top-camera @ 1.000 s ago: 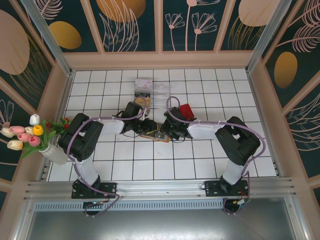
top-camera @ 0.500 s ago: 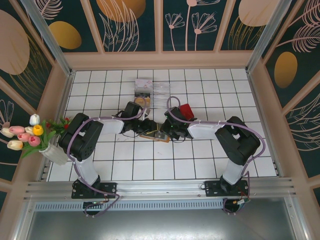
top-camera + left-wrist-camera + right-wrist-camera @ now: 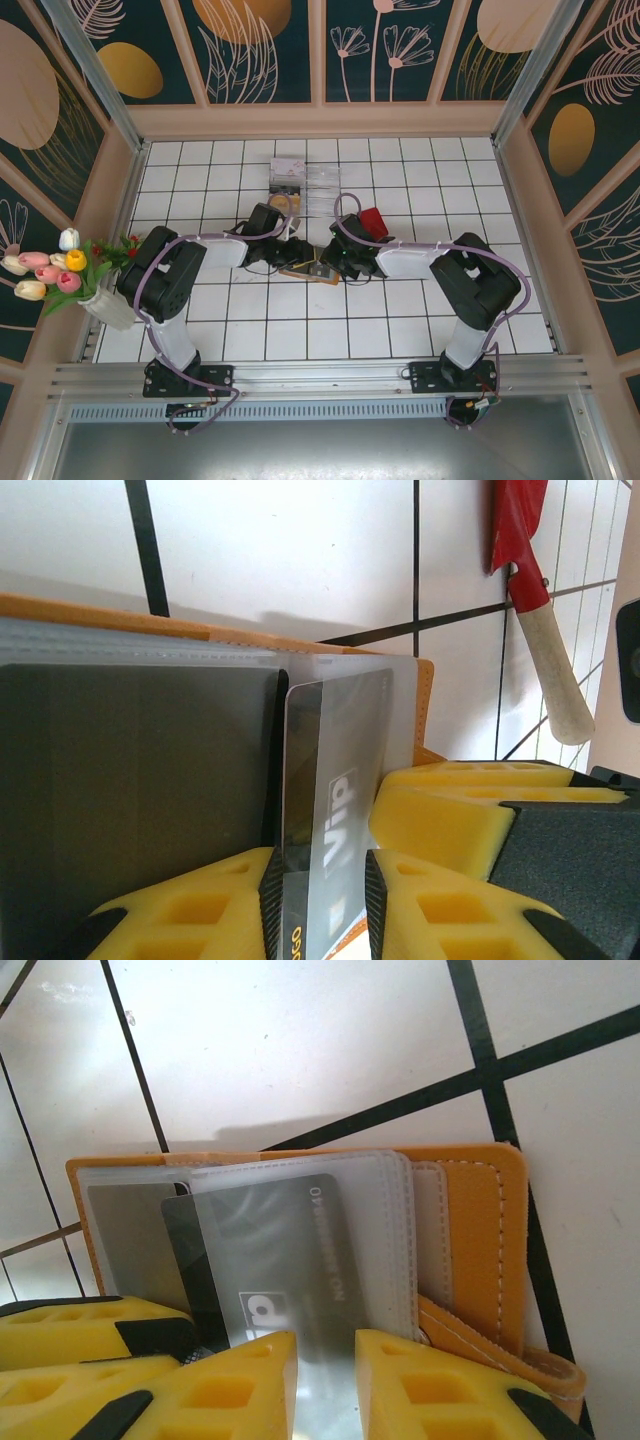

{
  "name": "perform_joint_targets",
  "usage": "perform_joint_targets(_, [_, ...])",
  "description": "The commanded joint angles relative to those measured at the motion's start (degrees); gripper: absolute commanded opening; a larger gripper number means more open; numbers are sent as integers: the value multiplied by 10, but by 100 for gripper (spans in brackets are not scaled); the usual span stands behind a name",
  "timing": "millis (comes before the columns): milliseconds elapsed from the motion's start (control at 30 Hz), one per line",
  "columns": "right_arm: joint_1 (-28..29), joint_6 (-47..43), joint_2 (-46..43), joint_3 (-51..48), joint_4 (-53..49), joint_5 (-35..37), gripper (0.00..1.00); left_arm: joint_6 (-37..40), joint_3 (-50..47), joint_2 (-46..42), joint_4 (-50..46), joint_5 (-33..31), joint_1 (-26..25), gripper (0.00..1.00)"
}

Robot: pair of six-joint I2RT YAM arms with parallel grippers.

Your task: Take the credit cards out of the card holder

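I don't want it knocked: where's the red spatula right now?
In the top view the red spatula lies on the tiles behind the right arm, right of the clear plastic box and beyond the card holder.

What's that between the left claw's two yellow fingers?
A grey credit card, poking out of the card holder, lies between the fingers of the left claw, in the left wrist view.

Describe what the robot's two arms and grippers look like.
The left arm and right arm have white links joined by chunky black joints, with lilac cables looping alongside. The left gripper and right gripper each have blocky yellow fingers with moulded pockets.
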Motion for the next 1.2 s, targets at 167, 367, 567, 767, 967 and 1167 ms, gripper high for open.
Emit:
perform_joint_targets(167, [-7,14,29,-16,-47,11,24,-4,-16,-21,-60,-73,-3,31])
perform_joint_targets(367, [-10,16,30,-31,-5,-8,24,9,-15,3,-74,-57,-5,31])
perform_joint_targets(567, [-14,21,34,-51,25,-20,23,26,-5,18,-104,-71,-6,31])
perform_joint_targets(767, [-16,21,35,-56,39,-29,23,27,-8,21,-79,-37,-7,29])
perform_joint_targets(967, [-17,19,33,-55,32,-26,23,17,-7,9,-57,-39,-7,22])
perform_joint_targets(1167, [-17,18,27,-56,17,-16,23,18,-5,-3,-61,-59,-6,11])
